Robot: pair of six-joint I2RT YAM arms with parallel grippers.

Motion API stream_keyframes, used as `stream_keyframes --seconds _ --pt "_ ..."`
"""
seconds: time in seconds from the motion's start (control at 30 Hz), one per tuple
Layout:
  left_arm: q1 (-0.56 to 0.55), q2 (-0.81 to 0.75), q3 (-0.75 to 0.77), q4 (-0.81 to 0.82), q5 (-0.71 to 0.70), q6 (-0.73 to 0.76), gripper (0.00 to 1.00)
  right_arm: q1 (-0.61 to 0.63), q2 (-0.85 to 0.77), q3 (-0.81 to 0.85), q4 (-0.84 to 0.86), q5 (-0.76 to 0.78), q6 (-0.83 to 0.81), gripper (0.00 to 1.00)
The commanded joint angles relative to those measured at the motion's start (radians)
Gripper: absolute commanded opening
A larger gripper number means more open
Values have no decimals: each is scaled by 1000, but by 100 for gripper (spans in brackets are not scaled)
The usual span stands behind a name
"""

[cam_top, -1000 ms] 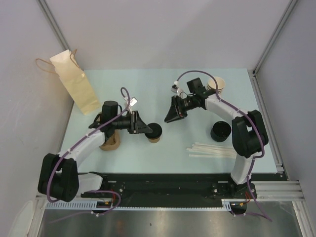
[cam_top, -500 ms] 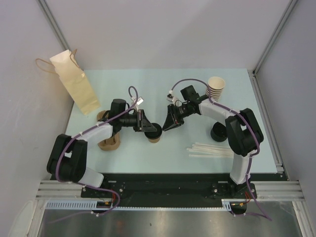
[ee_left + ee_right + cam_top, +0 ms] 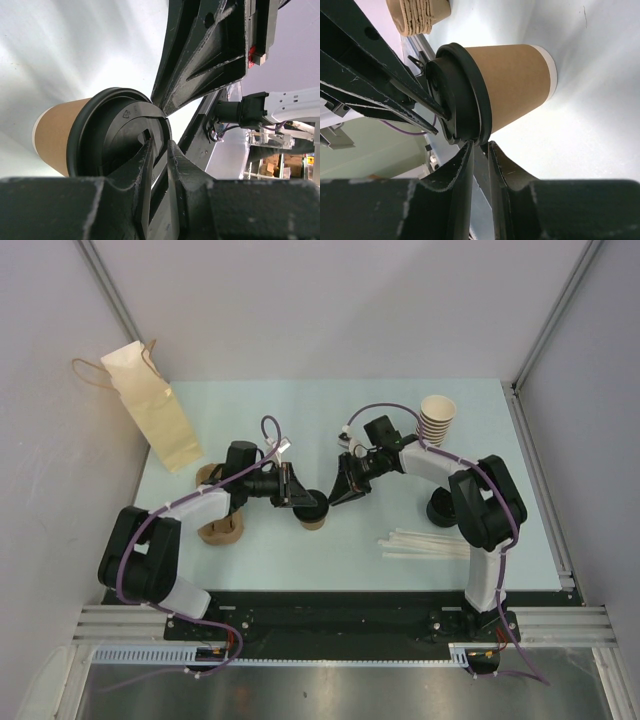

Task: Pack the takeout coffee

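Takeout coffee (image 3: pixel 313 511) stands upright on the table (image 3: pixel 350 562), lid on, to the right of the paper bag (image 3: pixel 156 421) and nearer the arm bases, well apart from it. The bag is upright at the table's far left corner, mouth up.

Handling, my read:
- Paper wall is light and soft and dents if squeezed hard. If it's full, the weight sits low and the contents slosh.
- The black plastic lid is stiffer but slick, and I guess only a press fit. Lifting by the lid risks popping it off.
- Best hold: across the tan wall just under the lid rim, where the rim stiffens the paper and stops the cup sliding down. Moderate force, keep it vertical.

Tools:
- Left tool (image 3: pixel 160 146): fingers (image 3: pixel 142 172) nearly together with only a thin slit between them, nothing grasped. Tips rest on the lid's top face, on the side toward the bag.
- Right tool (image 3: pixel 480 145): same state, drawn together, holding nothing. Tips sit at the lid's outer rim on the side away from the bag. I can't tell if they press it or only brush it.

Neither tool is wide enough to take the cup body, so one has to spread well past cup width first. Tipping risk: the two tools flank a light cup at lid height.
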Motion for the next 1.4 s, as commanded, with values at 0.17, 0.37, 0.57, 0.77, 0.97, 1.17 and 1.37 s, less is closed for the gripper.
stream_keyframes --seconds 0.17,0.37,0.57,0.77,0.97,1.17,1.37 --pt "-1 13 30 6 -17 17 21 21 34 6 44 -7 11 23" --pt "-3 19 29 5 -20 21 20 17 63 6 41 6 5 23" --pt "-1 33 30 -4 -25 32 20 17 83 5 29 26 -5 20" --pt "0 44 33 -11 -35 37 19 27 95 6 -20 130 -59 13" --pt "3 48 32 -24 -51 46 18 37 107 5 -40 227 -76 9" --pt "6 50 32 -31 -55 48 17 43 121 5 -31 273 -59 8" --pt "6 56 30 -31 -61 46 17 57 121 12 -14 331 -45 6"
